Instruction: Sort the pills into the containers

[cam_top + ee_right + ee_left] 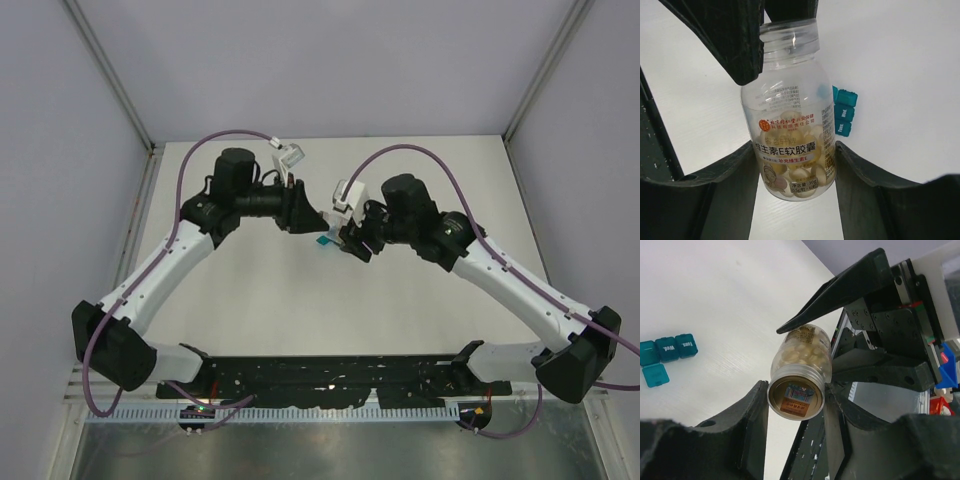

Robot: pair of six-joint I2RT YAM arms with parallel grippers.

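My right gripper [794, 152] clamps the clear bottle [790, 115] of pale tan round pills [800, 175]; my left gripper [794, 395] pinches its cap [796, 399]. Teal three-cell containers [669, 348], one lid [655, 375] open.

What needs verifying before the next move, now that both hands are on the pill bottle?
1. Right hand grips the bottle by its body: ok.
2. Left hand is closed on the cap, fingers on both sides: ok.
3. Cap removed: not ok, it sits on the bottle.
4. Pills contained inside the bottle: ok.
5. Pill organizer ready: one end lid open, the other two shut: not ok.
6. Bottle mouth lined up over the organizer: cannot tell.
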